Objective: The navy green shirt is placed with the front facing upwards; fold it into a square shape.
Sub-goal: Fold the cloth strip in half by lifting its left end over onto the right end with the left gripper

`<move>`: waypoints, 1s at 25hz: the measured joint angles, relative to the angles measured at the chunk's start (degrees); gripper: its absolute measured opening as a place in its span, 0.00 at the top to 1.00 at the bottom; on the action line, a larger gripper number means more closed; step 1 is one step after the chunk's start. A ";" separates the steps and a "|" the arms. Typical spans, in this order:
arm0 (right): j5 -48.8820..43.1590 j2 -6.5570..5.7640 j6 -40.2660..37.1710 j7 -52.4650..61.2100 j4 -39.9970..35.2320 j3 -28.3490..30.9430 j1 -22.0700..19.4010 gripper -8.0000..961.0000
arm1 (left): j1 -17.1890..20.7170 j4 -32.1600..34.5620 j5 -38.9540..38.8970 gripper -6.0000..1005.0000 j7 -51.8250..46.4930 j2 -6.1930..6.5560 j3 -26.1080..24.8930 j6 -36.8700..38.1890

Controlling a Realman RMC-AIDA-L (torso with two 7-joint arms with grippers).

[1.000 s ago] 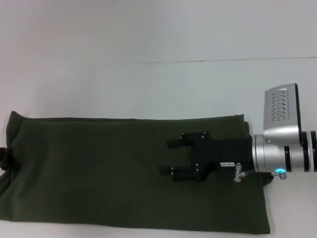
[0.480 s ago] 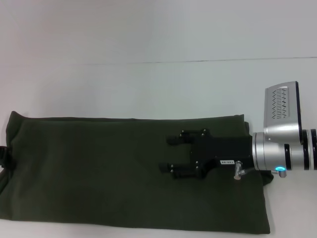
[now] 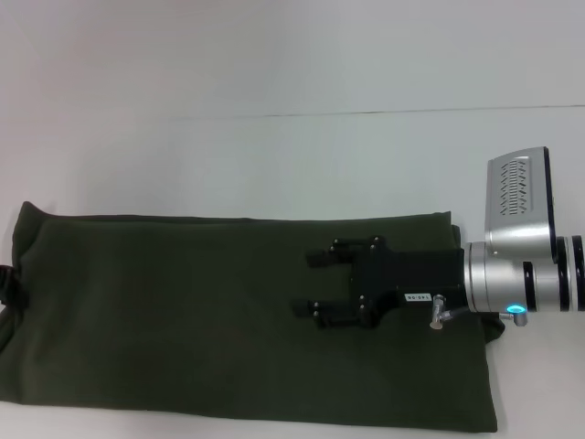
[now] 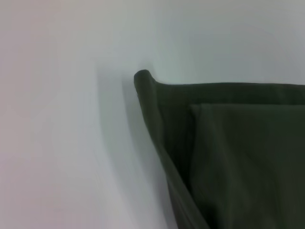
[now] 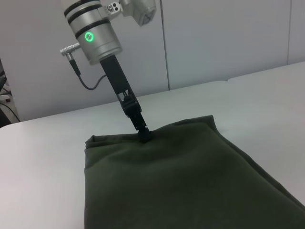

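Table (image 3: 274, 155): pale surface carrying the whole scene; a thin seam line crosses its far part.
Shirt (image 3: 183, 311): dark green, folded to a long band lying flat across the table's near part, from the left edge of the head view to under the right arm; only plain fabric shows. The left wrist view shows a folded corner (image 4: 143, 78) with one layer lapped over another.
Right arm (image 3: 521, 274): silver, entering from the right, level over the shirt's right end.
Right gripper (image 3: 313, 285): black, over the shirt's right half, pointing left; fingers (image 3: 320, 260) apart, nothing between them.
Left gripper (image 5: 145, 136): seen in the right wrist view, angled down onto the shirt's left-end edge, tip touching the cloth; finger state cannot be told.
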 joint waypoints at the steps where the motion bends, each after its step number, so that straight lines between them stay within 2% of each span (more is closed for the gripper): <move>1: 0.00 0.00 0.00 0.00 0.00 -0.01 0.00 0.19 | -0.06 0.00 -0.03 0.97 0.00 0.03 -0.02 0.28; 10: 0.00 0.00 0.32 -0.57 0.34 -0.11 0.09 0.19 | 0.05 2.59 -4.13 0.97 0.68 0.20 -2.92 4.43; 25: 0.38 0.36 1.88 -4.03 2.40 -0.11 0.79 0.19 | 0.82 5.47 -10.26 0.97 1.97 1.18 -8.83 13.92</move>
